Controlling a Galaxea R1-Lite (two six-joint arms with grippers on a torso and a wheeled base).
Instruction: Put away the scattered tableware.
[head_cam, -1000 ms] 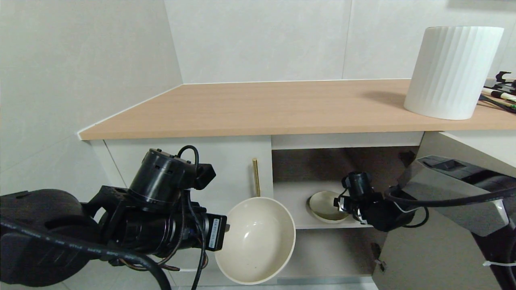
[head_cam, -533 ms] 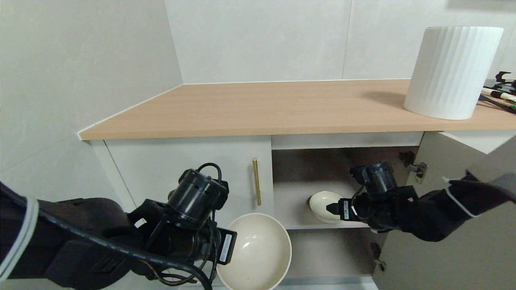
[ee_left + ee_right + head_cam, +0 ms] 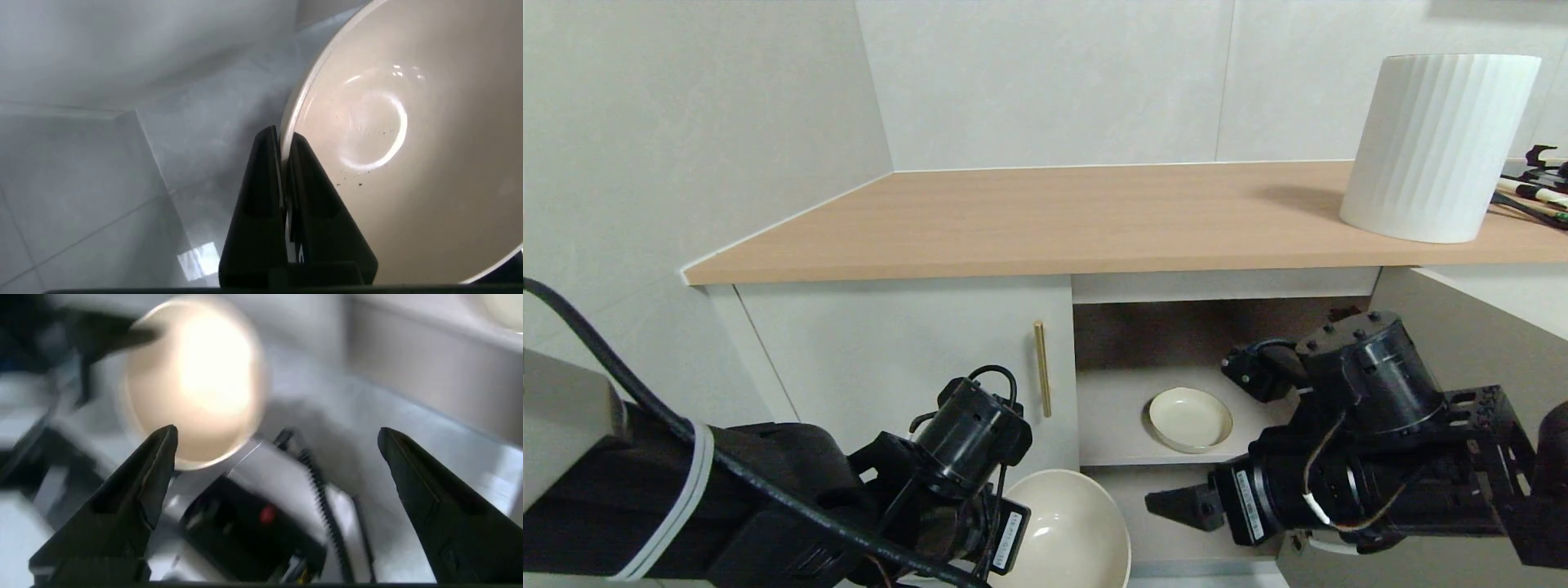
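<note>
A large cream bowl (image 3: 1066,535) hangs low in front of the cabinet, its rim pinched by my left gripper (image 3: 1006,535). The left wrist view shows both fingers (image 3: 263,184) closed on the edge of the bowl (image 3: 409,155). A small cream dish (image 3: 1190,419) lies on the shelf inside the open cabinet (image 3: 1111,408). My right gripper (image 3: 1176,502) is above and in front of that shelf, open and holding nothing. Its wide-spread fingers (image 3: 139,490) frame the bowl (image 3: 192,392) in the right wrist view.
A wooden countertop (image 3: 1054,220) carries a white ribbed container (image 3: 1437,147) and some utensils (image 3: 1535,192) at the far right. The left cabinet door with a gold handle (image 3: 1041,380) is closed. The right door (image 3: 1462,302) stands open beside my right arm.
My right gripper has let go of the small dish, now flat on the shelf, and pulled back out of the cabinet and up. My left gripper has moved the bowl lower and slightly right.
</note>
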